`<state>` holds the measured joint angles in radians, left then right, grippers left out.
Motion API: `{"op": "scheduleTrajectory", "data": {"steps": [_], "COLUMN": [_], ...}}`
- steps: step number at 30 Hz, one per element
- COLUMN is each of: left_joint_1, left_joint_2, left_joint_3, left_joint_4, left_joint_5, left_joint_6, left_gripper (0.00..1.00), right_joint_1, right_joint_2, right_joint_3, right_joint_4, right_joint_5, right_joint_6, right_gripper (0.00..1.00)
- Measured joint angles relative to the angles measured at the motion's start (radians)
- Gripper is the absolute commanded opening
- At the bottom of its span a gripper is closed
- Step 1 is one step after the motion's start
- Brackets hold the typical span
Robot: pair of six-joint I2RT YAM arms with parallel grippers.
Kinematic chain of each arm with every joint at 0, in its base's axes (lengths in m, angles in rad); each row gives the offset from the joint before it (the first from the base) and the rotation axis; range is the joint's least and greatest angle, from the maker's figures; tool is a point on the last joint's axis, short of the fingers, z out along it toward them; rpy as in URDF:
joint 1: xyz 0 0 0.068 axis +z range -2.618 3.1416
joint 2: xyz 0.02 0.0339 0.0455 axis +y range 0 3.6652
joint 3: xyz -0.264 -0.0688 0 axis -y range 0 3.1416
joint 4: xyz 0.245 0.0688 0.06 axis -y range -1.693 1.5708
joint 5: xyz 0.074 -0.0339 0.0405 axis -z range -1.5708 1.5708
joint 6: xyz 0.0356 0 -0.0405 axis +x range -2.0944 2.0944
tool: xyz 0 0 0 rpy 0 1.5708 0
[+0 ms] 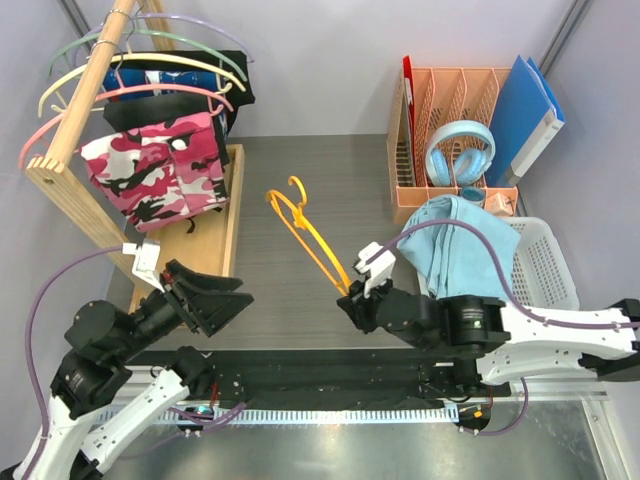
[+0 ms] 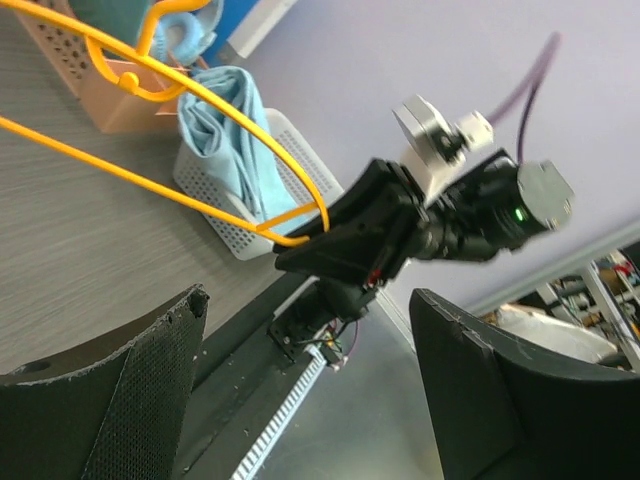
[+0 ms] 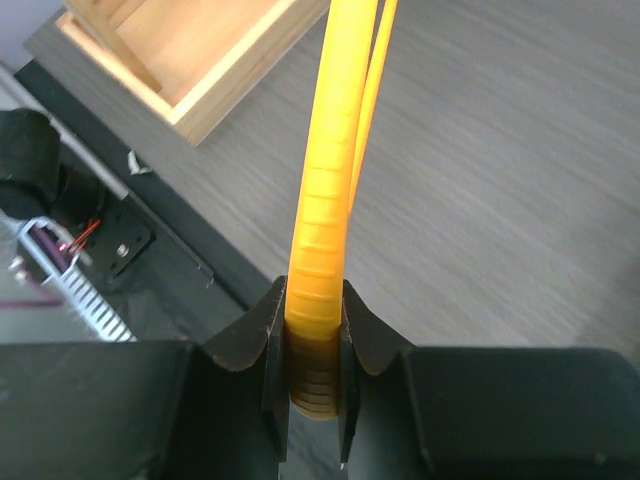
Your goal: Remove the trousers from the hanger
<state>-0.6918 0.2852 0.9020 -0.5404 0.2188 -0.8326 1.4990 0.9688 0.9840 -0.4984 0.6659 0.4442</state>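
Observation:
The yellow-orange hanger (image 1: 305,232) is bare and held up over the middle of the table. My right gripper (image 1: 350,297) is shut on its near end (image 3: 318,330). The hanger also shows in the left wrist view (image 2: 180,85). The light sky-blue trousers (image 1: 452,245) lie folded in and over the near left corner of the white basket (image 1: 545,262), off the hanger; they also show in the left wrist view (image 2: 225,125). My left gripper (image 1: 225,300) is open and empty at the left, high over the table's near edge.
A wooden rack (image 1: 85,110) at the far left carries pale hangers, a pink camouflage garment (image 1: 160,175) and dark garments. A peach file organiser (image 1: 450,130) with blue headphones (image 1: 460,150) and a blue folder (image 1: 525,115) stands at the back right.

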Motion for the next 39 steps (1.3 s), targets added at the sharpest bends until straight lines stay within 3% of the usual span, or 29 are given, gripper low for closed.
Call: {"op": "scheduleTrajectory", "data": {"steps": [5, 9, 21, 34, 39], "left_joint_1": [0.0, 0.0, 0.0, 0.0, 0.0], "left_joint_2": [-0.05, -0.11, -0.256, -0.275, -0.275], "left_joint_3": [-0.022, -0.066, -0.032, 0.005, 0.011], "left_joint_4": [0.005, -0.005, -0.109, -0.175, -0.176], "left_joint_5": [0.092, 0.151, 0.178, 0.178, 0.184], "left_joint_6": [0.016, 0.018, 0.006, -0.002, -0.005], "left_gripper": [0.82, 0.83, 0.84, 0.84, 0.84], "right_joint_1": [-0.062, -0.119, -0.387, -0.502, -0.531], "right_joint_2": [-0.1, -0.068, 0.299, 0.675, 0.828], "right_joint_3": [0.057, 0.141, 0.393, 1.048, 1.308], "right_joint_4": [-0.169, -0.192, -0.036, 0.045, -0.032], "right_joint_5": [-0.186, -0.336, -0.861, -1.201, -1.255], "right_joint_6": [0.022, -0.013, -0.154, -0.206, -0.201], "right_gripper": [0.01, 0.01, 0.01, 0.01, 0.01]}}
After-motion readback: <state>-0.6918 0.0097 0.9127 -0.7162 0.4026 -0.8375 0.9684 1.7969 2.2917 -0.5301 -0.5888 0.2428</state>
